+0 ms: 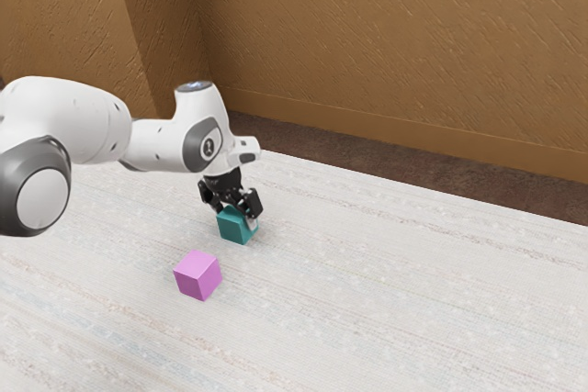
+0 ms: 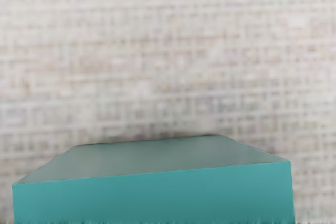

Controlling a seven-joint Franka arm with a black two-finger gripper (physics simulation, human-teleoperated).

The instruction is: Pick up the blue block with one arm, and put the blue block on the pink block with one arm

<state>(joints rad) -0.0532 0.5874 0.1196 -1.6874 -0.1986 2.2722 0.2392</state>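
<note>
Two blocks sit on the pale worktop [image 1: 413,300]: the blue block [image 1: 237,227], closer to teal in shade, and the pink block [image 1: 197,274]. They stand near each other but clearly apart, with bare surface between them.

The relation that matters is between the claw [image 1: 231,201] and the blue block. In the exterior view the claw points down and sits right at the block's top, so the block lies directly beneath it with no sideways offset to correct. The wrist view agrees: the blue block [image 2: 157,192] looms just under the hand, top face and one side face showing, with the woven worktop [image 2: 168,51] beyond it. The block is a cube, so it has no long axis to line up with.

From the blue block, the pink block lies toward the exterior view's lower left, nearer the camera. The carry will probably be a short lift and a shift that way.

I cannot tell whether the claw is open or clamped on the block. The blue block appears to rest on the worktop, so the task looks to be at the grasping step.
</note>
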